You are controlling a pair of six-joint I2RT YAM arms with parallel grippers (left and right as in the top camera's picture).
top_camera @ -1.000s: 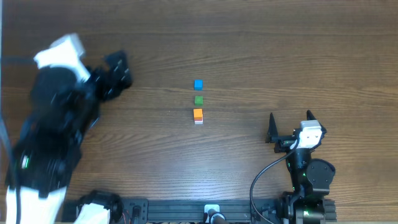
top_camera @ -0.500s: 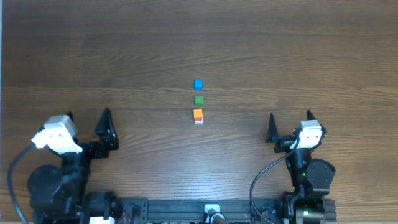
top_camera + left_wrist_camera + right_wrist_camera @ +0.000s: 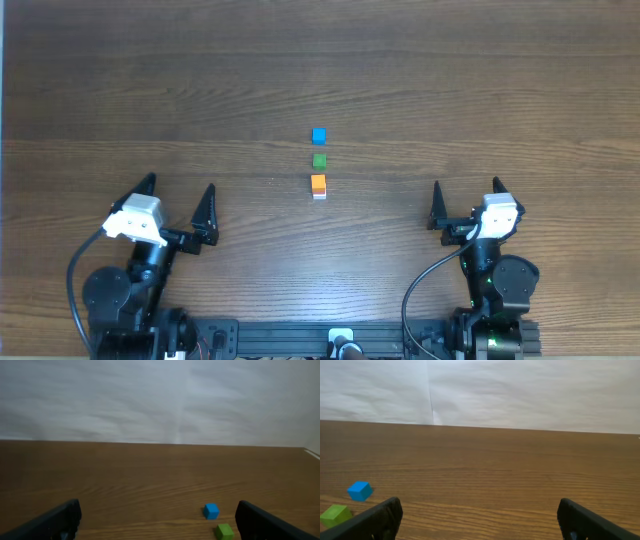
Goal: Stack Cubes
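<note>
While folded low, left gripper (image 3: 180, 186) and right gripper (image 3: 467, 186) are held spread wide, 9 and 3 o'clock off the orange cube (image 3: 318, 183).

You've got three cubes for sure: one green cube (image 3: 319, 161), one blue cube (image 3: 319, 136) just beyond it, one orange cube (image 3: 318, 183) just nearer. A white sliver (image 3: 319, 195) peeks out past the orange, and you can't tell if it's a fourth. Two grippers: left gripper (image 3: 180, 184), right gripper (image 3: 467, 184).

Pale bit (image 3: 319, 195) by orange cube (image 3: 318, 183) — unidentifiable, left tool (image 3: 157, 507) fully in view
</note>
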